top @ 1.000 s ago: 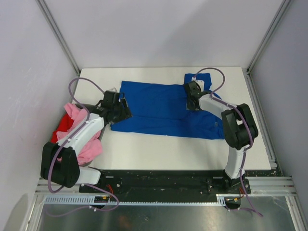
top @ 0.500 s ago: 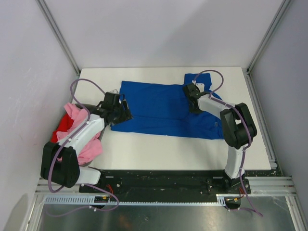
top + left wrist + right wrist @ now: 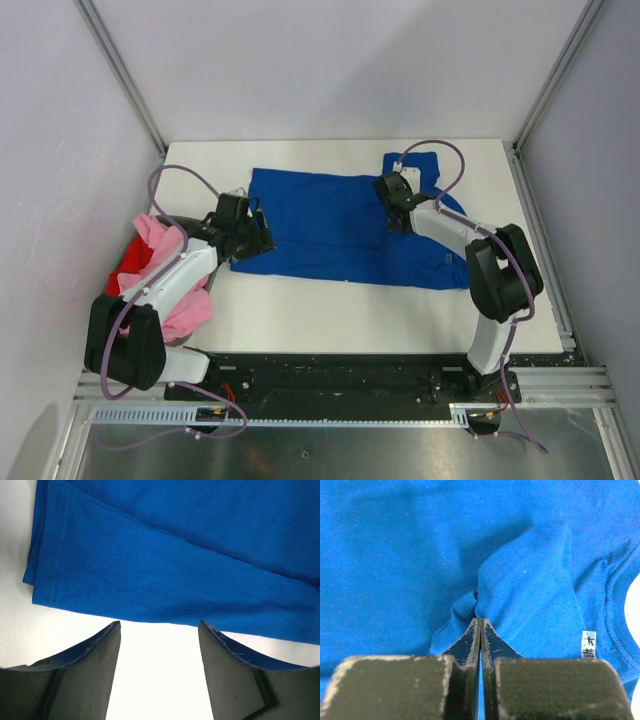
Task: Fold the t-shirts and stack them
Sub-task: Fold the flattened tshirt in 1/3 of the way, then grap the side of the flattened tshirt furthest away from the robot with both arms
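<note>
Blue t-shirt (image 3: 330, 222) fold pinched in right hand (image 3: 480, 620); left hand (image 3: 159, 625) apart; white tag (image 3: 589, 645), black characters unreadable.

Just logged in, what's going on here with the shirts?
The right hand is shut, pinching a bunch of the blue t-shirt near its collar. The left hand is open at the shirt's left end, gripping nothing. The pink t-shirt and red t-shirt lie heaped at the left edge of the table.

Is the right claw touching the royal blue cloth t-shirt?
Touching. Right wrist view shows the right gripper shut, pinching a fold of the royal blue cloth t-shirt.
</note>
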`<state>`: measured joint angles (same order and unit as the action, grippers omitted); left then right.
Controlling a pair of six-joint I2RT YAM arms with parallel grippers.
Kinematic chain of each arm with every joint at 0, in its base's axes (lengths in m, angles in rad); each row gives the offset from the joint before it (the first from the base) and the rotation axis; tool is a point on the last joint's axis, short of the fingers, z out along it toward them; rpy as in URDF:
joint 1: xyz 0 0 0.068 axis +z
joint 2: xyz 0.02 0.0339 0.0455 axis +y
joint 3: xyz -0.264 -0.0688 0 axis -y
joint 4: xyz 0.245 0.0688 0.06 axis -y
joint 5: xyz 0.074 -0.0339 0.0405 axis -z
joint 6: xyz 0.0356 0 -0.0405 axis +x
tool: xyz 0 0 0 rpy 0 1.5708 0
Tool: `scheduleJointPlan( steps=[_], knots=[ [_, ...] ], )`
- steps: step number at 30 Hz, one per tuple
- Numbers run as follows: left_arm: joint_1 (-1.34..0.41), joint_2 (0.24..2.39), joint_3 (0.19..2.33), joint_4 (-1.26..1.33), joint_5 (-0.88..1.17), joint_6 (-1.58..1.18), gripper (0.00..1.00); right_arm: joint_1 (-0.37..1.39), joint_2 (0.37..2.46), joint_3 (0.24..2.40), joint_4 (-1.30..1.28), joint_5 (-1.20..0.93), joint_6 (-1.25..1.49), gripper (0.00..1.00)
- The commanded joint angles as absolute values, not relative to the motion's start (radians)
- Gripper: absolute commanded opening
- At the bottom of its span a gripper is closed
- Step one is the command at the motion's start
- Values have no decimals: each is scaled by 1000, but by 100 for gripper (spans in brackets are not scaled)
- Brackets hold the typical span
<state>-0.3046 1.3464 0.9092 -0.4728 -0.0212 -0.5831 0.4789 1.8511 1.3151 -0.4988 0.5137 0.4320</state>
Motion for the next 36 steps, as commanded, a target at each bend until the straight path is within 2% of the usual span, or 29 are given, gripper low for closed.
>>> scheduleJointPlan(
  steps=[1,4,6,9,11,13,18,24,28,36],
  knots=[
    [-302,1336,903,-446,-8,-556,68,510,1768,1286,-406,575,415,0],
    [-302,1338,901,-445,-8,-555,68,511,1775,1265,-360,553,392,1],
    [-302,1340,900,-444,-8,-555,68,499,1791,1262,-353,528,388,14],
    [-302,1341,896,-444,-8,-560,68,473,1794,1261,-372,487,401,44],
    [-302,1337,887,-441,-8,-574,68,458,1773,1261,-391,473,412,55],
    [-302,1334,878,-435,13,-593,68,442,1737,1261,-422,468,427,58],
    [-297,1312,837,-423,19,-659,67,365,1607,1196,-511,381,518,55],
    [-286,1280,790,-411,13,-743,65,214,1377,889,-492,180,644,38],
    [-284,1274,775,-402,20,-770,65,136,1253,751,-480,143,671,29],
    [-282,1280,763,-393,28,-777,64,41,1167,703,-508,144,662,26]
  ],
)
